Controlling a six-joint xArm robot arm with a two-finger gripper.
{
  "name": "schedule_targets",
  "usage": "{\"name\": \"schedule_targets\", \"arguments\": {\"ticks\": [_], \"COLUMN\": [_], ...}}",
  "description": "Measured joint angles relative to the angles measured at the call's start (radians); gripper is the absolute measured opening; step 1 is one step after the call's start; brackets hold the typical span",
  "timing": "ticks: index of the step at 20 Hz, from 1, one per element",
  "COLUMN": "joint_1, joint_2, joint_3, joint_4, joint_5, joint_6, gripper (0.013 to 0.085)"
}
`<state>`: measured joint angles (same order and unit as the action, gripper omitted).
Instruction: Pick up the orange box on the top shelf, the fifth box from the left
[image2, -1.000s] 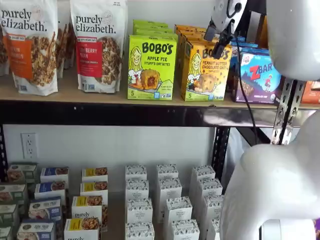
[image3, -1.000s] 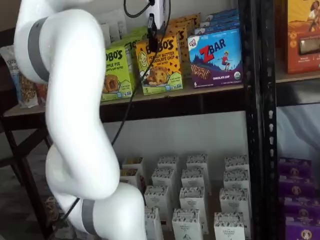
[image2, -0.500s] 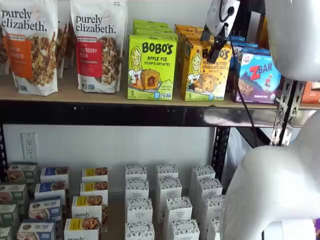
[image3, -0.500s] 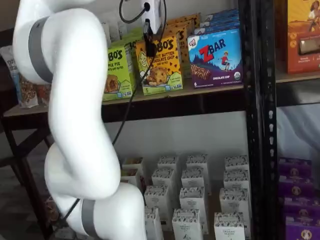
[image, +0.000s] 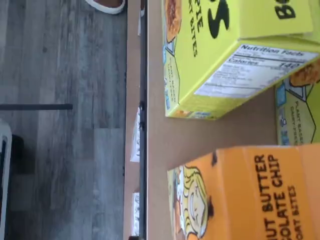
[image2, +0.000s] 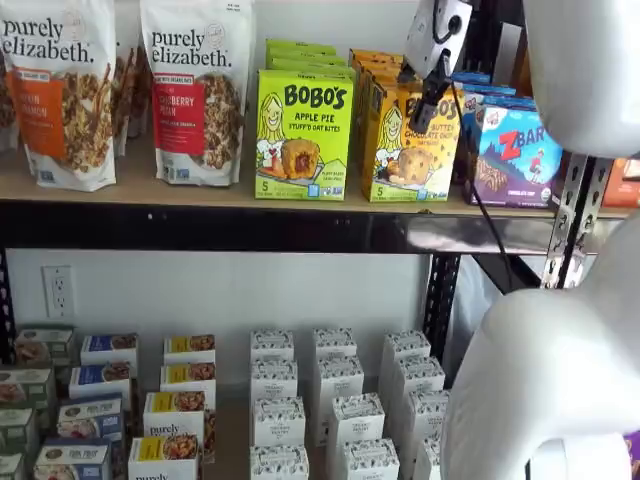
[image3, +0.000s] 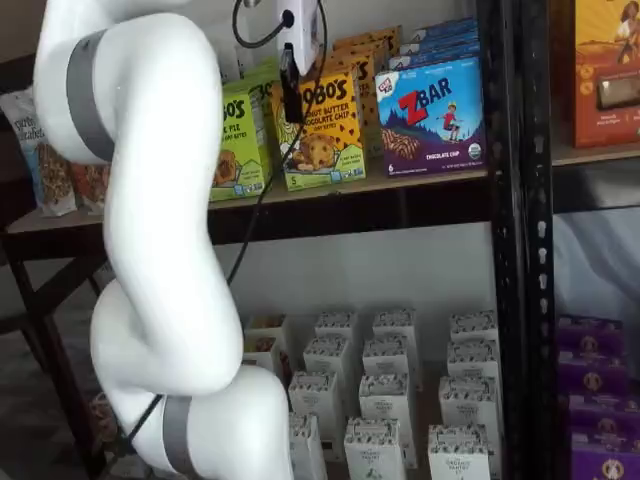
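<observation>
The orange box (image2: 405, 145) stands at the front of the top shelf (image2: 200, 195), between a lime-green Bobo's box (image2: 303, 135) and a blue ZBar box (image2: 515, 150). It also shows in a shelf view (image3: 328, 130) and in the wrist view (image: 250, 195), where it lies close under the camera. My gripper (image2: 431, 100) hangs in front of the orange box's upper face, and in a shelf view (image3: 290, 95) it is at the box's left edge. Its black fingers are seen side-on, so I cannot tell whether they are open. They hold nothing.
More orange boxes stand in a row behind the front one. Granola bags (image2: 195, 90) stand to the left on the shelf. A black upright (image3: 510, 200) rises right of the ZBar box (image3: 432, 115). White cartons (image2: 335, 400) fill the lower level. My white arm (image3: 150, 250) fills the foreground.
My gripper has shifted a little to the left across the front of the orange box. The boxes have not moved.
</observation>
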<state>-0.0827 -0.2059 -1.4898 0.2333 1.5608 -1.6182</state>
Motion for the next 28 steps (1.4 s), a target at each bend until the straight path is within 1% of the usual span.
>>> {"name": "schedule_targets", "arguments": {"ticks": [5, 10, 11, 12, 13, 15, 16, 17, 18, 28], "joint_1": [0.011, 0.019, 0.02, 0.021, 0.022, 0.024, 0.024, 0.024, 0.024, 0.025], "joint_2": [-0.001, -0.013, -0.017, -0.021, -0.023, -0.024, -0.025, -0.026, -0.027, -0.031], "joint_3": [0.008, 0.033, 0.04, 0.046, 0.05, 0.052, 0.054, 0.056, 0.057, 0.064], "joint_4": [0.001, 0.003, 0.003, 0.003, 0.003, 0.0, 0.001, 0.002, 0.002, 0.0], "joint_5": [-0.004, -0.033, -0.043, -0.051, -0.056, -0.06, -0.062, -0.064, -0.066, -0.075], "joint_6": [0.01, 0.014, 0.015, 0.015, 0.016, 0.017, 0.017, 0.017, 0.017, 0.017], "gripper": [0.085, 0.085, 0.081, 0.081, 0.077, 0.077, 0.073, 0.073, 0.069, 0.069]}}
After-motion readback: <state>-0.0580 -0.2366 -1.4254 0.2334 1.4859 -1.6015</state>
